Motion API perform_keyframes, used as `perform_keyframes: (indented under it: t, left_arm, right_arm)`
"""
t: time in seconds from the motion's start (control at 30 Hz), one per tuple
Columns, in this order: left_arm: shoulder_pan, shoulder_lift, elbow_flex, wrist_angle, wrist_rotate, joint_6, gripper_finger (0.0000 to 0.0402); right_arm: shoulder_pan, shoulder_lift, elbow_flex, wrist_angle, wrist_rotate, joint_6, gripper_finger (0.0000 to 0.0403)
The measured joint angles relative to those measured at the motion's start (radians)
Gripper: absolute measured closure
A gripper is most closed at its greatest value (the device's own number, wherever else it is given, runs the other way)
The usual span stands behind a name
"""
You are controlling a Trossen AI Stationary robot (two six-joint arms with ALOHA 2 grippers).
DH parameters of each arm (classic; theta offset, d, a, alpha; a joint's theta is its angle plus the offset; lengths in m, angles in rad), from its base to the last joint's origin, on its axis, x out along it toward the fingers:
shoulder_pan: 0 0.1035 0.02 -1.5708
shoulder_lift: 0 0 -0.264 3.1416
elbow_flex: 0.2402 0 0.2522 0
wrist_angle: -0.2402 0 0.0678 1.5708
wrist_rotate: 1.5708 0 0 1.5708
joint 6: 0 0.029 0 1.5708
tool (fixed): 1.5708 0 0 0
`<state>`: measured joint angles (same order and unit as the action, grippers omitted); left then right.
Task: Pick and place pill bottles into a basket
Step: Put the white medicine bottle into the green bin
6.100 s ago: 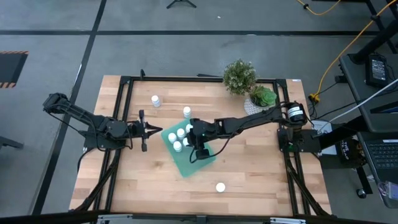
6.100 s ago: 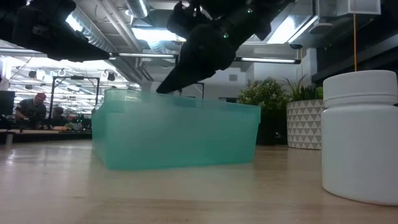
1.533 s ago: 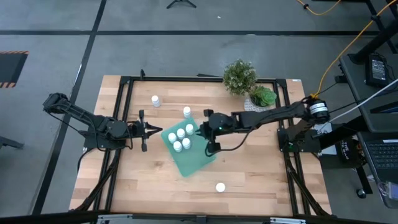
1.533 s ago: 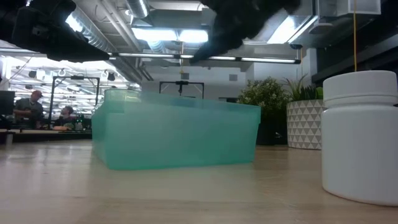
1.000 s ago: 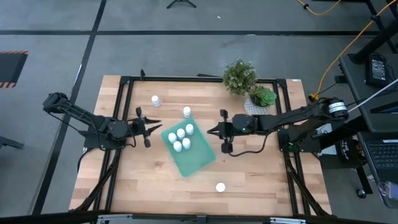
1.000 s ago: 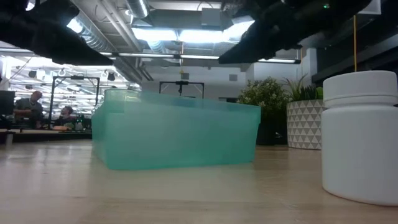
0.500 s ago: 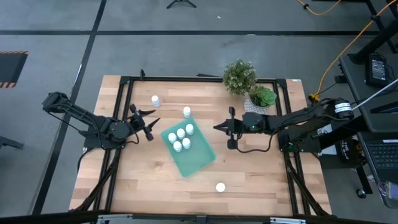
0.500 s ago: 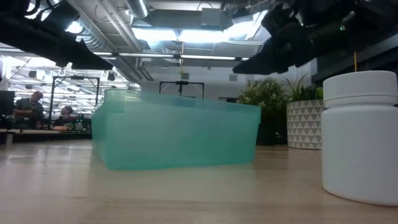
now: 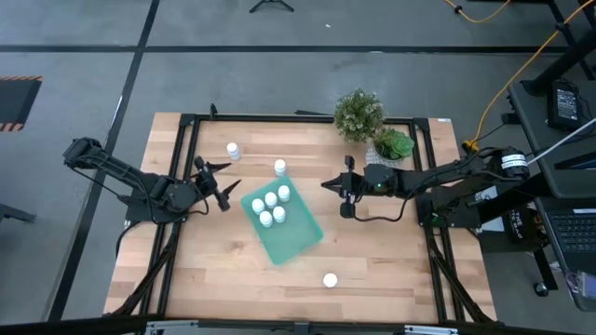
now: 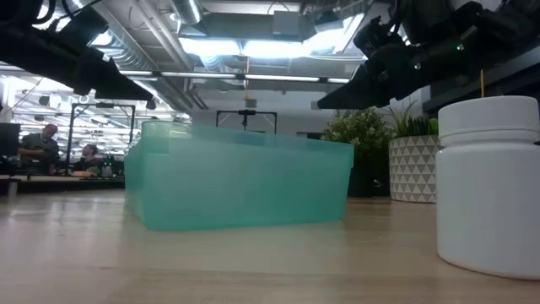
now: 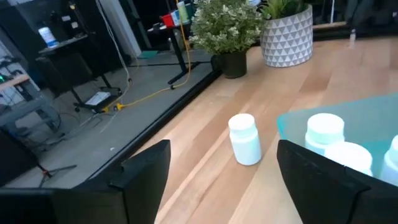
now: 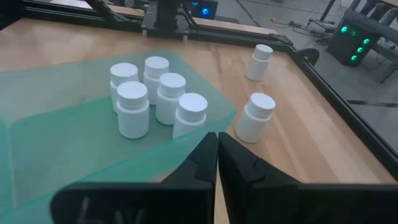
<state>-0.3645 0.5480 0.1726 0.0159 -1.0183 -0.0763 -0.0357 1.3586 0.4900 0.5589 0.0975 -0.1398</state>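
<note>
The teal basket (image 9: pixel 291 234) lies at the table's middle with several white pill bottles (image 9: pixel 271 206) standing in its far-left part. Three more bottles stand on the wood: one far left (image 9: pixel 233 149), one just beyond the basket's far corner (image 9: pixel 279 167), one near the front edge (image 9: pixel 330 279). My left gripper (image 9: pixel 227 182) hovers open to the left of the basket, facing the bottle by the corner (image 11: pixel 244 139), with nothing between its fingers. My right gripper (image 9: pixel 326 186) hangs shut and empty to the right of the basket, its closed fingers (image 12: pixel 216 155) aimed at it.
A leafy plant (image 9: pixel 358 113) and a white patterned pot (image 9: pixel 386 154) stand at the far right, just behind my right arm. In the low view the front bottle (image 10: pixel 489 190) looms at the right. Bare wood lies between the basket and the near edge.
My left gripper has opened wide and swung toward the far edge, now facing the bottle beyond the basket's corner. My right gripper, now shut, has drawn back toward the table's right edge, away from the basket, and risen a little. The bottles and the basket have not moved.
</note>
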Motion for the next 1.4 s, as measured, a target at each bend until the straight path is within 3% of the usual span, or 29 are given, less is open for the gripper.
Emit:
perform_keyframes:
  t: [0.23,0.5,0.9,1.03,1.13,1.4]
  left_arm:
    - [0.037,0.0,0.0,0.004,-0.078,-0.241,0.0112]
    - [0.156,0.04,0.042,-0.027,-0.023,-0.281,0.0112]
    - [0.402,0.217,0.166,-0.289,0.198,-0.489,0.0112]
    - [0.482,0.291,0.257,-0.394,0.312,-0.566,0.0112]
    - [0.53,0.355,0.326,-0.489,0.356,-0.576,0.0112]
    - [0.625,0.501,0.46,-0.606,0.437,-0.55,0.0112]
  right_arm:
    - [0.0,0.0,0.0,-0.001,0.0,0.0,0.0385]
    - [0.0,0.0,0.0,-0.004,-0.001,0.0,0.0385]
    - [-0.009,0.001,0.013,-0.013,-0.007,-0.023,0.0385]
    - [-0.043,0.001,0.047,-0.07,-0.087,-0.03,0.0394]
    - [-0.074,0.001,0.076,-0.153,-0.149,-0.026,0.0399]
    - [-0.126,0.001,0.09,-0.194,-0.153,-0.08,0.0387]
